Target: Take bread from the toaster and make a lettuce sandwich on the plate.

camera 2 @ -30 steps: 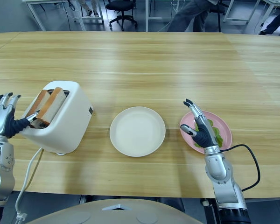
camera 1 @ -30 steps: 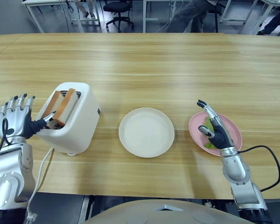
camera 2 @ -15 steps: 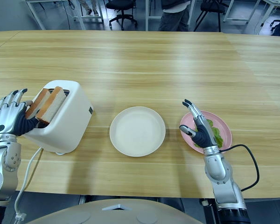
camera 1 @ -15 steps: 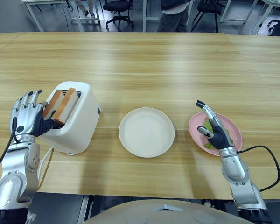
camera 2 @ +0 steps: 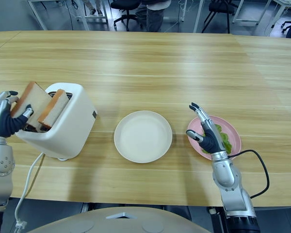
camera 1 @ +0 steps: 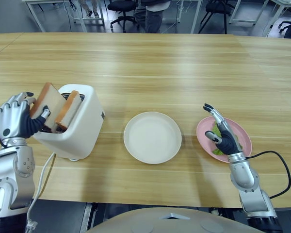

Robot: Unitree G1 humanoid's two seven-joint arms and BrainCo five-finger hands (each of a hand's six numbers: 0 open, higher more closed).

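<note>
A white toaster [camera 1: 81, 130] stands at the table's left with two bread slices in its slots. My left hand [camera 1: 15, 120] is shut on the left slice [camera 1: 43, 99], which stands lifted partly out and tilted left. The second slice [camera 1: 69, 108] sits lower in its slot. A cream plate [camera 1: 152, 137] lies bare at the table's middle. On the right, a pink plate [camera 1: 240, 136] holds green lettuce [camera 2: 225, 140]. My right hand [camera 1: 222, 133] hovers open over the pink plate's left side, fingers stretched out.
The toaster's white cord [camera 1: 42, 179] trails off the front table edge. A black cable [camera 1: 276, 165] loops from my right arm. Wide bare wood stretches behind the plates. Chairs and desks stand beyond the far edge.
My left hand closed on the left bread slice and raised it partly out of the toaster. The right hand has stayed in place.
</note>
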